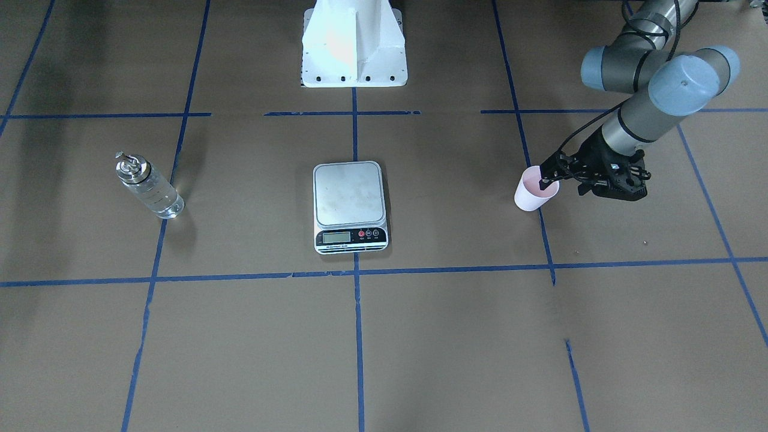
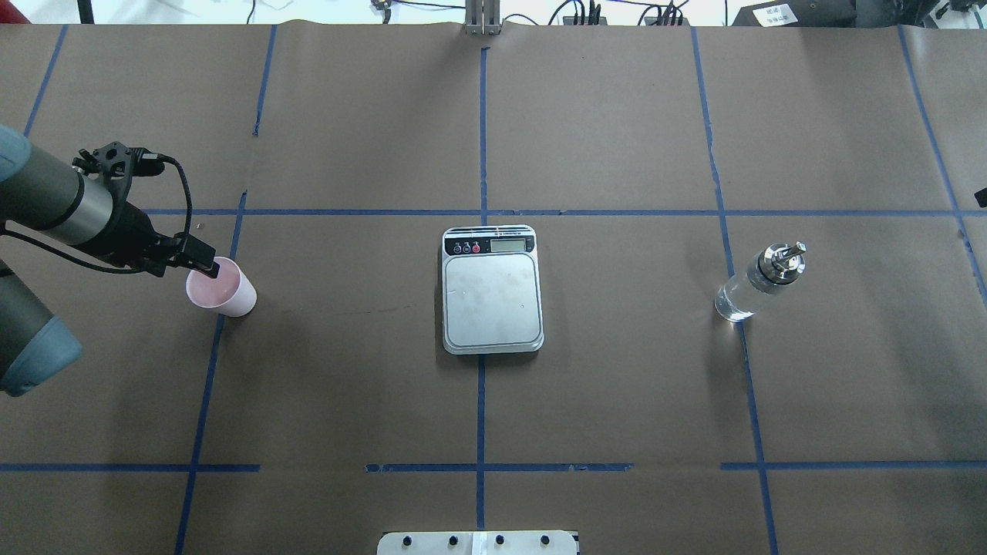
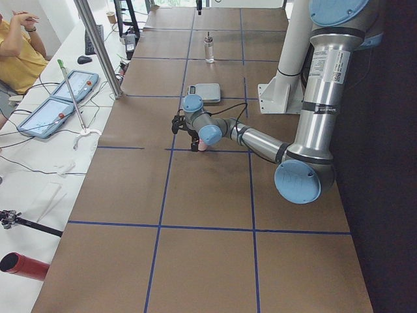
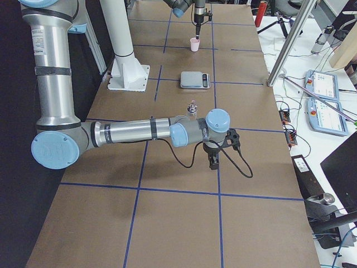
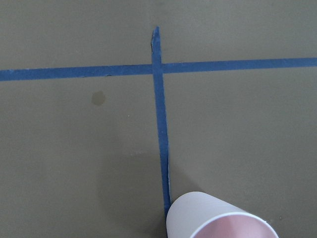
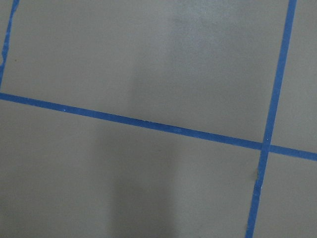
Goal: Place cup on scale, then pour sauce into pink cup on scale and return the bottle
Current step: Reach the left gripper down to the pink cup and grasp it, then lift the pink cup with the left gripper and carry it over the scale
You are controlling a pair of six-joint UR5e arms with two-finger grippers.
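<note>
Left end effector (image 1: 543, 182) starts closing at cup (image 1: 531, 202) rim, scale (image 1: 349, 193) apart.

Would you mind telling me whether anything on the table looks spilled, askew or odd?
Nothing much stands out. The bottle and cup stand upright, the scale sits square to the tape lines, and no liquid shows on the paper. Only a small dark spot marks the paper near the cup, in the left wrist view.
</note>
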